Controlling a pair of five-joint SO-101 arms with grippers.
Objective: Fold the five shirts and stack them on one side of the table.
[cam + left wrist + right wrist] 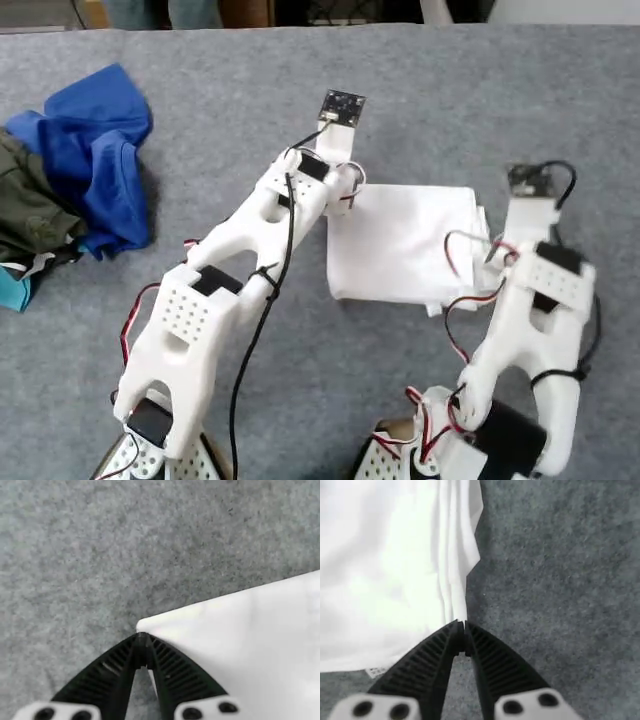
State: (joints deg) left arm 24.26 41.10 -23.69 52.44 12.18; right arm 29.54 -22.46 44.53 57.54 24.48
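The left jaws are pressed together, tips at a corner of the folded white shirt (235,645). The right jaws are likewise closed at its layered opposite edge. Whether either pinches cloth is unclear. Set at both sides, they probably steady or square the fold. The shirt lies mid-counter (450,90). A blue shirt (100,150) and a dark green shirt (30,215) lie heaped at the left edge, not yet folded.

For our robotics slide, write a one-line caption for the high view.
The left arm and right arm flank a folded white shirt on the grey table; unfolded shirts lie heaped aside.
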